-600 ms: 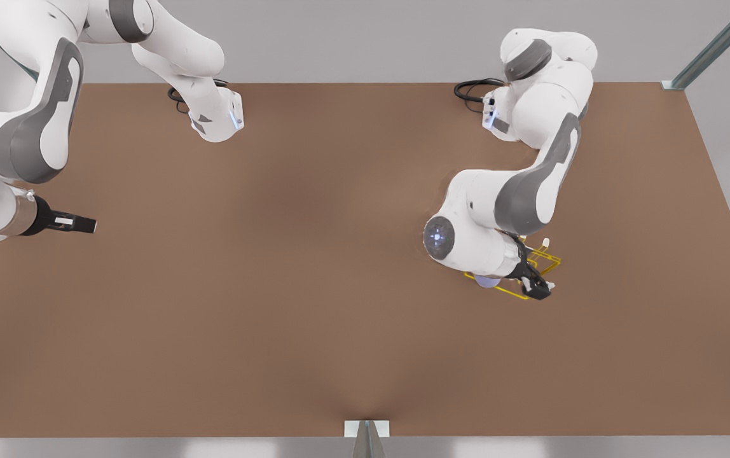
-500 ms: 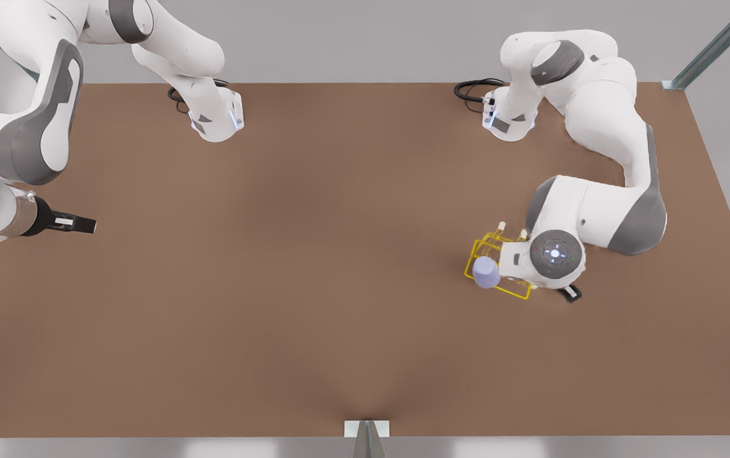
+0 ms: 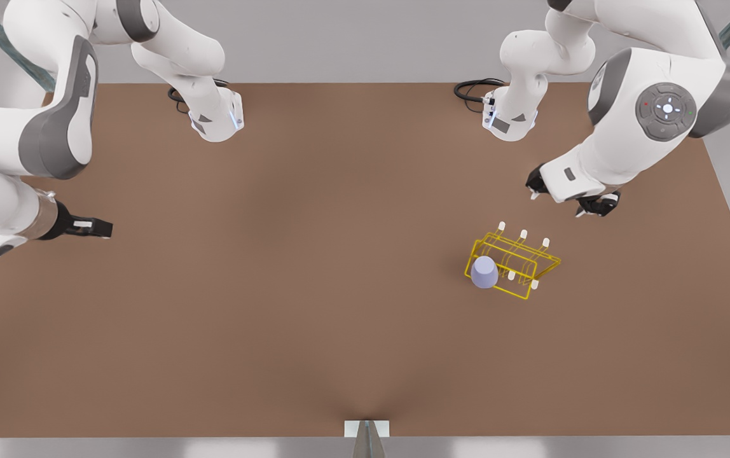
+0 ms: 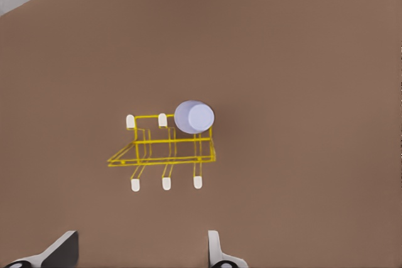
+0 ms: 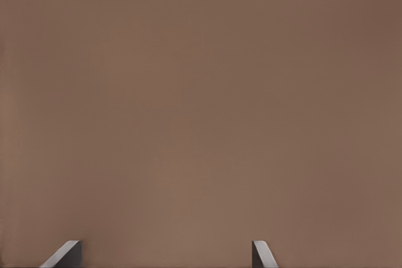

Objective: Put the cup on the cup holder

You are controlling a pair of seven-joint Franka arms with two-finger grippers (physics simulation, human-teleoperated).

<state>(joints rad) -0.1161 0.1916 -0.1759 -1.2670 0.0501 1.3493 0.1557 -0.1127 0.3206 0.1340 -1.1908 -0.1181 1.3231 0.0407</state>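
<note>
The lavender-blue cup [image 3: 484,272] sits over a corner prong of the yellow wire cup holder [image 3: 533,261], at the holder's end toward the front view's left. No gripper touches it. The left wrist view looks down on the cup [image 4: 194,117] and the cup holder [image 4: 163,158], with several white-tipped prongs standing free. My left gripper [image 3: 565,198] hangs open above the table, behind the holder and a little to the front view's right; its fingertips [image 4: 217,252] are spread wide with nothing between them. My right gripper [image 3: 95,227] waits open at the front view's far left, over bare table [image 5: 201,105].
Both arm bases [image 3: 215,121] stand at the table's back edge, each with a black cable beside it. A small metal post [image 3: 367,432] is at the middle of the front edge. Brown tabletop [image 3: 314,254] stretches between the arms.
My left arm has lifted off the cup holder and swung up and back to the front view's right, leaving the cup on the prong. The right gripper has shifted slightly.
</note>
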